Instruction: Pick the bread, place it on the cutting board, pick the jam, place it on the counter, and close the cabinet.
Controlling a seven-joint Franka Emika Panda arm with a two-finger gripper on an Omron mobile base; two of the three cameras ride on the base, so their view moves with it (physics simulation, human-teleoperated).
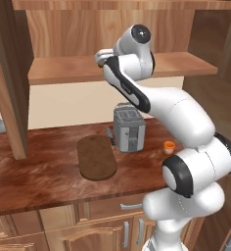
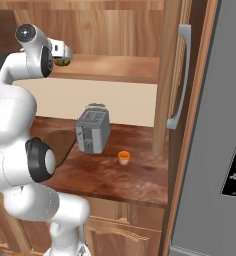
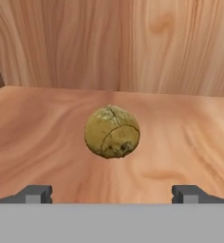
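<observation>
The arm is raised to the level of the open cabinet (image 1: pixel 19 73), with the gripper (image 3: pixel 112 193) reaching in over the lighter wooden shelf (image 1: pixel 186 62) inside it. In the hand view the bread (image 3: pixel 112 132), a lumpy olive-yellow ball with darker mottling and a crack line across its face, sits on the shelf ahead of the gripper, centred between the two dark fingertips (image 3: pixel 35 193) and apart from them. The jaws stand spread wide, one tip at each side of the view, with nothing between them; the grip is released. In the right base view the bread (image 2: pixel 63 62) shows as a small dark-olive lump just beyond the end of the hand, resting on the shelf near its front edge. The cabinet door on the right hangs open, its long grey bar handle (image 2: pixel 180 75) facing the room. Below, on the reddish-brown counter (image 1: pixel 34 176), the cutting board (image 1: pixel 96 158) lies flat and bare, just left of a grey toaster (image 1: pixel 129 128). A small dark-handled item, too small to identify, lies between the board and the toaster. The jam (image 1: pixel 169 146), a squat orange jar, stands on the counter to the right of the toaster, well apart from the board; in the right base view the jam (image 2: pixel 123 157) sits in front of the toaster, toward the open door. A grey refrigerator (image 2: pixel 215 150) occupies the right side of that view.
</observation>
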